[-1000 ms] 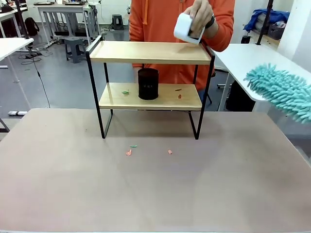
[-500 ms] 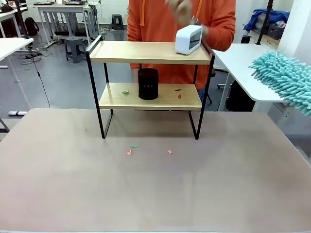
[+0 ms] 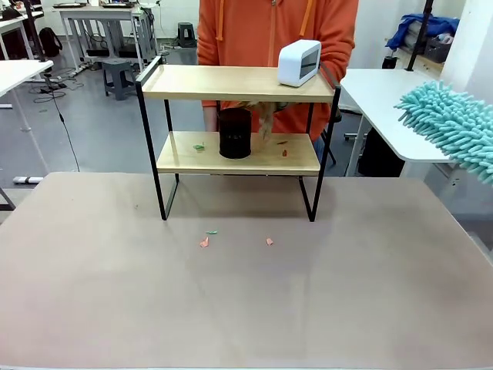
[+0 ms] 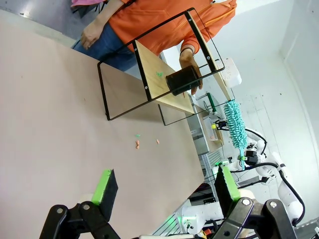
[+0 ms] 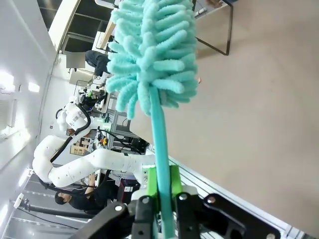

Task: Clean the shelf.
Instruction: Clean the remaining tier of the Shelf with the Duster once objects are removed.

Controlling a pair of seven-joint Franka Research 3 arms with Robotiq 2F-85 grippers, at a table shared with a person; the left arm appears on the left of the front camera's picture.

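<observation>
While the left pincer (image 4: 164, 184) gapes wide and empty, the right pincer (image 5: 163, 181) seems clamped on the teal duster (image 5: 152, 74)

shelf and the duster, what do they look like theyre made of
Shelf: boards look like light wood or wood-look laminate, matt, with faint grain; the frame is thin black metal, probably painted. Duster: soft, fluffy teal chenille or microfibre fingers; its handle looks like smooth teal plastic.

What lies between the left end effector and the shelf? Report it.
Small orange and green scraps on otherwise bare table, in the left wrist view, nearer the shelf.
</observation>
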